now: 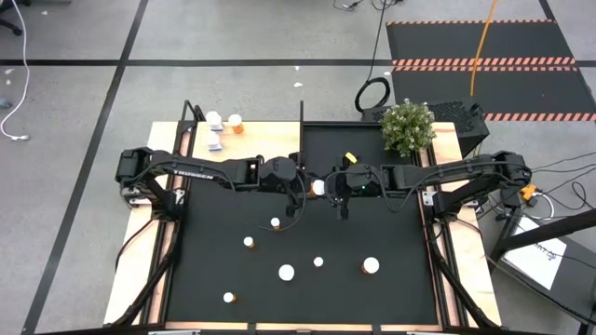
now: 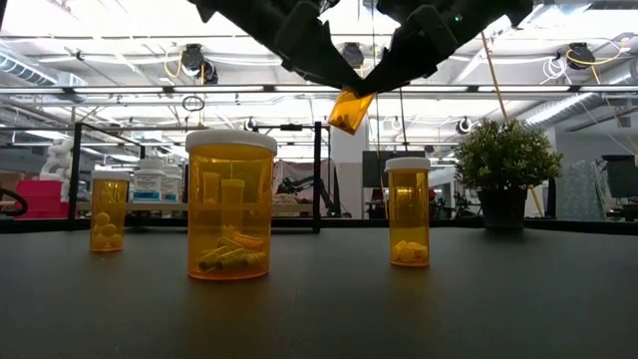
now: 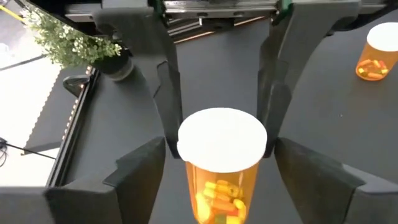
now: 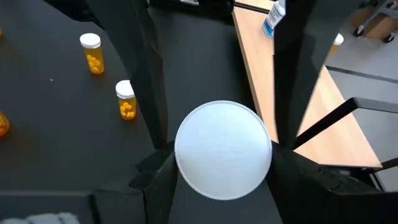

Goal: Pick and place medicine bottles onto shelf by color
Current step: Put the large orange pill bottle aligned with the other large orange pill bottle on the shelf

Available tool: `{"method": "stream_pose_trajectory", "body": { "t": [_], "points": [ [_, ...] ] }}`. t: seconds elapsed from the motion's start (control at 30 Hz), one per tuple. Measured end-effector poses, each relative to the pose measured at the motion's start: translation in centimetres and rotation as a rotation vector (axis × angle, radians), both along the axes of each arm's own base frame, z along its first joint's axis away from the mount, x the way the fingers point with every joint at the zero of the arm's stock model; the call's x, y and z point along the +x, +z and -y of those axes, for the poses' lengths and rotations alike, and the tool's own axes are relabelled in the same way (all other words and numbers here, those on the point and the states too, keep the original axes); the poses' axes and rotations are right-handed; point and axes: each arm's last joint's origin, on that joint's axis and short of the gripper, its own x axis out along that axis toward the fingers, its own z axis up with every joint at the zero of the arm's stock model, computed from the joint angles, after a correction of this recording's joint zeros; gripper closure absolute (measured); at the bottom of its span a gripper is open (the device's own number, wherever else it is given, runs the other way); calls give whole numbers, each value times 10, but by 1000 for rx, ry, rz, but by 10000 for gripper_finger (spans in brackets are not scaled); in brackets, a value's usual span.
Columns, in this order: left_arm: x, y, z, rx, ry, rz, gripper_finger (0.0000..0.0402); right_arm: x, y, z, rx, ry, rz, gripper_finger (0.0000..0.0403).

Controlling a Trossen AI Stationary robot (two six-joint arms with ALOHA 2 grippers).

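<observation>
Right gripper (image 1: 335, 193) pinches the orange bottle (image 3: 221, 168) at its white cap; left gripper (image 1: 298, 191) fingers spread around it (handover midair). Light, rigid, slick plastic, so probably best gripped across the ribbed cap.

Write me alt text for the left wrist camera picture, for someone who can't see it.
An orange medicine bottle with a white cap, pills visible inside, is held in the air between dark gripper fingers above the black mat. Another orange bottle stands on the mat farther off, and a potted plant sits near its edge.

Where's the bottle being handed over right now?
High view: bottle hangs mid-table between left gripper and right gripper, near the mat's far edge.
</observation>
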Motion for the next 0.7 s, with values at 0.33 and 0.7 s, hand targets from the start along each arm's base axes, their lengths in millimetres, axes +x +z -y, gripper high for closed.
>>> {"method": "stream_pose_trajectory", "body": {
  "t": [0.33, 0.7],
  "points": [
    [-1, 2, 0, 7, -4, 2, 163, 0, 0, 0, -4, 2, -2, 188],
    [-1, 2, 0, 31, -16, 0, 189, -1, 1, 0, -6, -2, 2, 188]
  ]
}}
